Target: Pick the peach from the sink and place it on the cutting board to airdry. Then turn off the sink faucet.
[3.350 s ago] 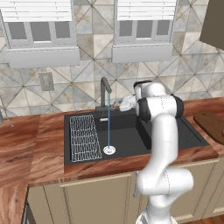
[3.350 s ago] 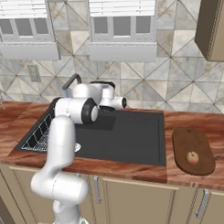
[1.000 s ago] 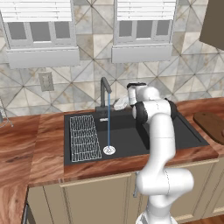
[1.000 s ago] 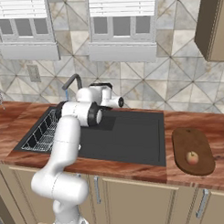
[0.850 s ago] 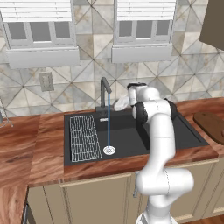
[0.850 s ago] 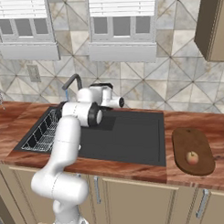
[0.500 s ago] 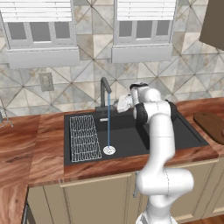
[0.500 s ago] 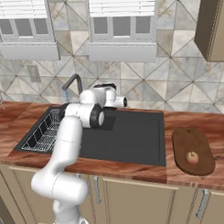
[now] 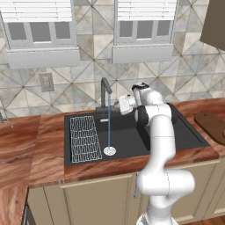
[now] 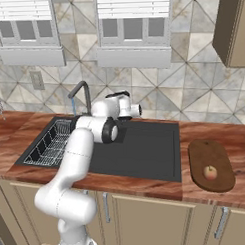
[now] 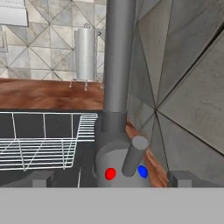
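Observation:
The peach [image 10: 210, 172] lies on the dark cutting board [image 10: 211, 154] right of the sink [image 10: 145, 149]. Water runs in a thin blue stream from the faucet [image 9: 105, 91] down onto the white drain disc [image 9: 109, 151]. My gripper [image 9: 120, 104] hovers at the back of the sink [image 9: 127, 141], just right of the faucet's base. In the hand view the gripper [image 11: 111, 181] is open, its fingertips [image 11: 43, 181] spread to either side of the faucet [image 11: 117, 61] base. The short grey lever [image 11: 133, 155] rises between the red and blue dots, close ahead of the gripper.
A white wire rack [image 9: 85, 138] fills the sink's left part. A metal canister [image 11: 85, 54] stands on the wood counter beyond the faucet. The tiled wall [image 11: 188, 87] is close behind the faucet. The cutting board's edge [image 9: 213, 126] shows far right.
The hand has moved left along the back of the sink, closer to the faucet base. The peach rests unmoved on the board and the water keeps running.

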